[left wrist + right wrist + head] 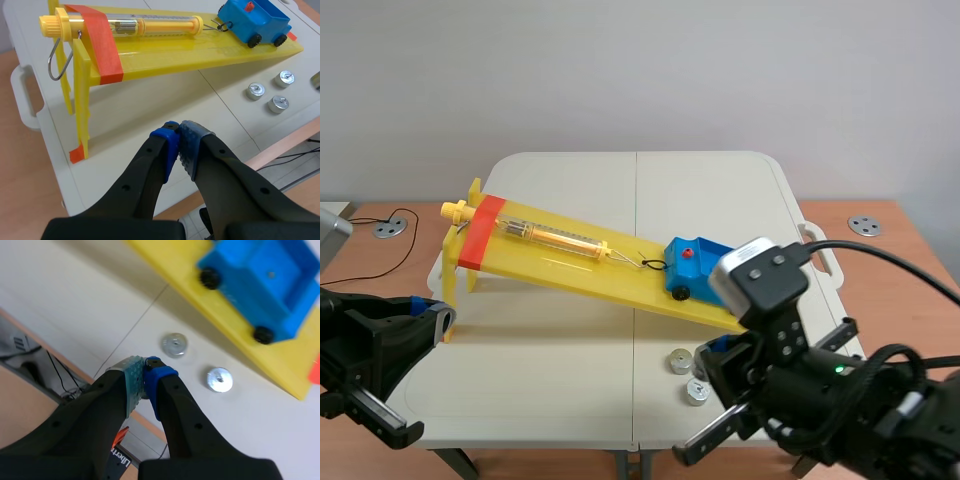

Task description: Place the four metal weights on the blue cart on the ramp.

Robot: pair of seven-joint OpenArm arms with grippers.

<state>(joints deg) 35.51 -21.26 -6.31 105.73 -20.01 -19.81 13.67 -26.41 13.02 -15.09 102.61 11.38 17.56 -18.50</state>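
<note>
Right wrist view: the right claw (145, 374) is seen closed, its pads pressed together with nothing gripped. Two metal weights (174, 344) lie on the white worktop (90, 290) just ahead of it. The blue cart (265, 280) sits beyond them on the yellow ramp (227, 315). The left claw (179, 134) is likewise closed on nothing, with the ramp's raised end ahead of it.

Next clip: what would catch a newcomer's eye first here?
The bright yellow ramp slants across the white table, with a blue cart sitting at its low end. Small metal weights lie on the table beside that end, just ahead of the right gripper, which is shut.
</note>
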